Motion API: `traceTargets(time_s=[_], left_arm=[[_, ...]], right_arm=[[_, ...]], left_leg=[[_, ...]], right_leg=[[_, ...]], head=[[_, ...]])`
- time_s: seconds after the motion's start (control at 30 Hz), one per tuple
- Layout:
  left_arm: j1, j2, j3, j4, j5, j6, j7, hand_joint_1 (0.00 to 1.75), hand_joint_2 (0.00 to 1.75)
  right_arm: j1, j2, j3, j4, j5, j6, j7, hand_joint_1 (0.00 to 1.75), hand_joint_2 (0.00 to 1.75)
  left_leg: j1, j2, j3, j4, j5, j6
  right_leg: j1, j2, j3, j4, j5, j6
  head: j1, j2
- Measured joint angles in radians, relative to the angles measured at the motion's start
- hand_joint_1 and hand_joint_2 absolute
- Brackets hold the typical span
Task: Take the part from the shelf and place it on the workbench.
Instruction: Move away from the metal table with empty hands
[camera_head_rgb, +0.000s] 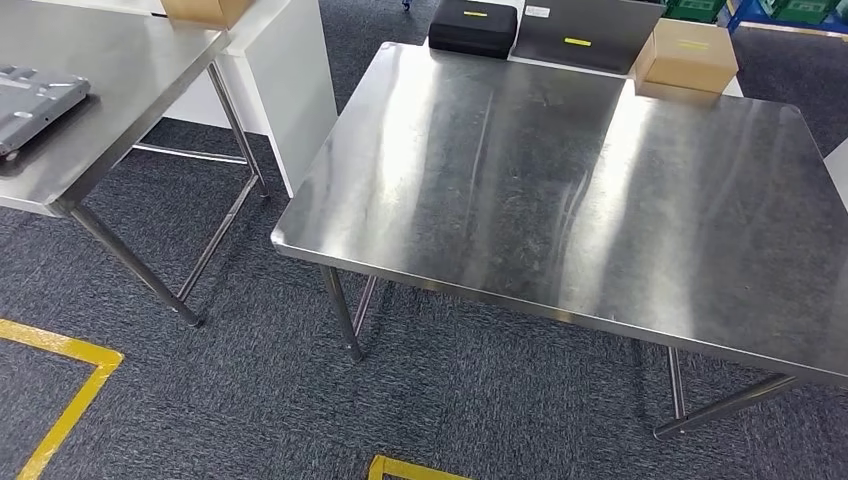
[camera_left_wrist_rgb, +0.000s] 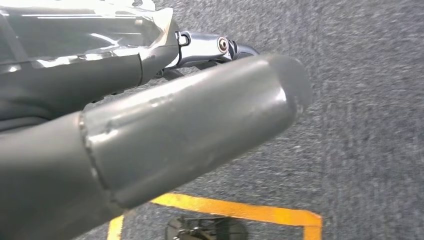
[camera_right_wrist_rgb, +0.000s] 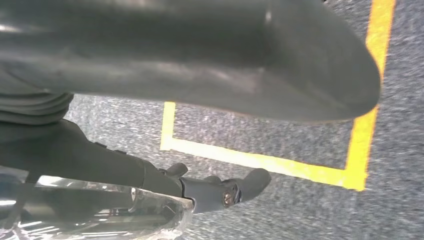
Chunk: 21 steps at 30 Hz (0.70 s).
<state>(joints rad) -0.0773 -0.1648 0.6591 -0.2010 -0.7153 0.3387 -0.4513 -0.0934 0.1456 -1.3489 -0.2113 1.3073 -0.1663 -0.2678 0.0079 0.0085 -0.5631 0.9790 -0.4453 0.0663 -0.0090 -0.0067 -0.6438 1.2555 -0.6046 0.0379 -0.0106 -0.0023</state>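
The workbench (camera_head_rgb: 600, 200) is a bare steel table straight ahead in the head view. In the left wrist view, my left hand (camera_left_wrist_rgb: 165, 125) shows its thick grey thumb, and the hand itself is wrapped in shiny clear plastic (camera_left_wrist_rgb: 80, 30). The right wrist view has my right hand (camera_right_wrist_rgb: 200, 65) with dark fingers (camera_right_wrist_rgb: 220, 190) and the same kind of clear plastic wrap (camera_right_wrist_rgb: 100, 215) on it. Both hands hang over the carpet. Each hand is open and holds nothing.
A second steel table (camera_head_rgb: 120, 60) stands at the left with a grey device (camera_head_rgb: 35, 100) on it. Beyond the workbench sit a black case (camera_head_rgb: 472, 25), a grey case (camera_head_rgb: 585, 30) and a cardboard box (camera_head_rgb: 687, 55). Yellow tape (camera_head_rgb: 60, 400) marks the carpet.
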Motion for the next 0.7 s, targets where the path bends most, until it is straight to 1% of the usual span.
traceTargets(time_s=[0.03,0.07,0.1,0.13,0.17,0.2,0.23,0.27,0.3,0.33,0.37,0.4,0.43,0.47,0.5,0.53,0.57,0.6,0.63,0.67,0.7], left_arm=[[0.000,0.000,0.000,0.000,0.000,0.000,0.000,0.00,0.00],[0.000,-0.001,0.000,0.000,0.000,0.000,0.000,0.00,0.00],[0.000,-0.001,0.000,0.000,0.000,0.000,0.000,0.00,0.00],[0.000,-0.002,0.000,0.000,0.000,0.000,0.000,0.00,0.00],[0.000,-0.002,0.000,0.000,0.000,0.000,0.000,0.00,0.00],[-0.001,-0.002,0.000,0.000,0.000,0.000,0.000,0.00,0.00],[-0.001,-0.002,0.000,0.000,0.000,0.000,0.000,0.00,0.00],[0.000,-0.002,0.000,0.000,0.000,0.000,0.000,0.00,0.00],[0.000,-0.002,0.000,0.000,0.000,0.000,0.000,0.00,0.00],[0.001,-0.002,0.000,0.000,0.000,0.000,-0.001,0.00,0.00],[0.001,-0.002,0.000,0.000,-0.001,0.000,-0.001,0.00,0.00],[0.002,-0.002,0.000,0.000,-0.001,0.000,-0.001,0.00,0.00],[0.002,-0.002,0.000,0.000,-0.002,0.000,-0.001,0.00,0.00],[0.002,-0.002,0.000,0.000,-0.002,0.000,-0.001,0.00,0.00],[0.002,-0.002,0.000,0.000,-0.003,0.000,0.000,0.00,0.00],[0.001,-0.002,0.000,0.000,-0.004,0.000,0.000,0.00,0.00],[0.001,-0.002,0.000,0.000,-0.005,0.000,0.000,0.00,0.00],[0.001,-0.002,0.000,0.000,-0.005,0.001,0.000,0.00,0.00],[0.000,-0.001,0.000,0.000,-0.006,0.001,0.000,0.00,0.00],[-0.001,-0.001,0.000,0.000,-0.006,0.001,0.000,0.00,0.00],[-0.002,-0.001,0.000,0.000,-0.007,0.001,0.000,0.00,0.00]], right_arm=[[0.000,0.000,0.000,0.000,0.000,0.000,0.000,0.00,0.00],[0.000,-0.001,0.000,0.000,0.000,0.000,0.000,0.00,0.00],[-0.001,-0.002,0.000,0.000,0.000,0.000,0.000,0.00,0.00],[-0.002,-0.003,0.000,0.000,0.000,0.000,0.000,0.00,0.00],[-0.003,-0.003,0.000,0.000,0.000,0.000,0.000,0.00,0.00],[-0.004,-0.003,0.000,0.000,0.000,0.000,0.000,0.00,0.00],[-0.004,-0.003,0.000,0.000,0.000,0.000,0.000,0.00,0.00],[-0.003,-0.003,0.000,0.000,0.000,0.000,0.000,0.00,0.00],[-0.004,-0.003,0.000,0.000,0.000,0.000,0.001,0.00,0.00],[-0.004,-0.002,0.000,0.000,0.000,0.000,0.001,0.00,0.00],[-0.003,-0.001,0.000,0.000,-0.001,0.000,0.001,0.00,0.00],[-0.003,-0.001,0.000,0.000,-0.001,0.000,0.001,0.00,0.00],[-0.003,-0.001,0.000,0.000,-0.002,0.000,0.001,0.00,0.00],[-0.002,-0.001,0.000,0.000,-0.001,0.000,0.001,0.00,0.00],[-0.002,-0.001,0.000,0.000,0.000,0.000,0.001,0.00,0.00],[-0.002,-0.001,0.000,0.000,0.000,0.000,0.001,0.00,0.00],[-0.002,-0.001,0.000,0.000,0.001,0.000,0.001,0.00,0.00],[-0.002,-0.001,0.000,0.000,0.001,0.000,0.001,0.00,0.00],[-0.002,0.000,0.000,0.000,0.002,0.000,0.002,0.00,0.00],[-0.002,0.000,0.000,0.000,0.002,0.000,0.002,0.00,0.00],[-0.002,0.001,0.000,0.000,0.003,-0.001,0.002,0.00,0.00]], left_leg=[[0.000,0.000,-0.012,0.001,0.008,-0.002],[0.001,0.000,-0.023,0.003,0.016,-0.006],[0.001,-0.001,-0.030,0.006,0.023,-0.010],[0.000,-0.001,-0.037,0.009,0.030,-0.016],[-0.001,-0.002,-0.041,0.011,0.036,-0.023],[-0.002,-0.003,-0.042,0.013,0.043,-0.029],[-0.003,-0.003,-0.044,0.013,0.049,-0.036],[-0.002,-0.004,-0.044,0.012,0.055,-0.042],[-0.001,-0.006,-0.049,0.016,0.052,-0.047],[0.002,-0.008,-0.057,0.032,0.031,-0.052],[0.004,-0.009,-0.070,0.066,-0.008,-0.057],[0.006,-0.010,-0.087,0.121,-0.060,-0.060],[0.006,-0.011,-0.104,0.187,-0.112,-0.064],[0.007,-0.011,-0.116,0.250,-0.146,-0.067],[0.008,-0.011,-0.118,0.292,-0.158,-0.069],[0.009,-0.011,-0.103,0.299,-0.148,-0.069],[0.010,-0.011,-0.069,0.267,-0.125,-0.067],[0.011,-0.011,-0.021,0.203,-0.099,-0.064],[0.010,-0.011,0.031,0.129,-0.085,-0.059],[0.008,-0.011,0.072,0.066,-0.079,-0.055],[0.005,-0.012,0.095,0.025,-0.081,-0.051]], right_leg=[[-0.003,0.000,0.020,-0.008,0.012,0.012],[-0.007,0.000,0.059,-0.053,0.035,0.023],[-0.011,0.001,0.111,-0.127,0.056,0.032],[-0.013,0.003,0.163,-0.206,0.066,0.034],[-0.010,0.006,0.199,-0.264,0.071,0.030],[-0.007,0.009,0.217,-0.300,0.068,0.023],[-0.002,0.011,0.218,-0.309,0.067,0.015],[-0.001,0.011,0.209,-0.306,0.073,0.006],[-0.005,0.009,0.203,-0.307,0.078,-0.003],[-0.009,0.007,0.195,-0.307,0.086,-0.016],[-0.013,0.004,0.186,-0.307,0.096,-0.030],[-0.013,0.001,0.175,-0.307,0.105,-0.040],[-0.010,-0.001,0.165,-0.306,0.114,-0.048],[-0.007,-0.003,0.156,-0.305,0.123,-0.050],[-0.005,-0.004,0.146,-0.303,0.132,-0.049],[-0.004,-0.005,0.136,-0.301,0.139,-0.047],[-0.003,-0.004,0.126,-0.297,0.145,-0.044],[-0.003,-0.004,0.116,-0.291,0.149,-0.041],[-0.002,-0.004,0.108,-0.285,0.152,-0.037],[0.000,-0.004,0.101,-0.280,0.156,-0.031],[0.001,-0.005,0.096,-0.276,0.160,-0.025]], head=[[0.001,0.000],[0.001,0.000],[0.001,0.000],[0.001,0.000],[0.000,0.000],[0.000,0.000],[0.000,0.000],[-0.001,0.000],[-0.001,0.000],[-0.004,0.000],[-0.006,0.000],[-0.007,0.000],[-0.009,0.000],[-0.009,0.000],[-0.009,0.000],[-0.009,0.000],[-0.009,0.000],[-0.009,0.000],[-0.010,0.000],[-0.009,0.000],[-0.009,0.000]])
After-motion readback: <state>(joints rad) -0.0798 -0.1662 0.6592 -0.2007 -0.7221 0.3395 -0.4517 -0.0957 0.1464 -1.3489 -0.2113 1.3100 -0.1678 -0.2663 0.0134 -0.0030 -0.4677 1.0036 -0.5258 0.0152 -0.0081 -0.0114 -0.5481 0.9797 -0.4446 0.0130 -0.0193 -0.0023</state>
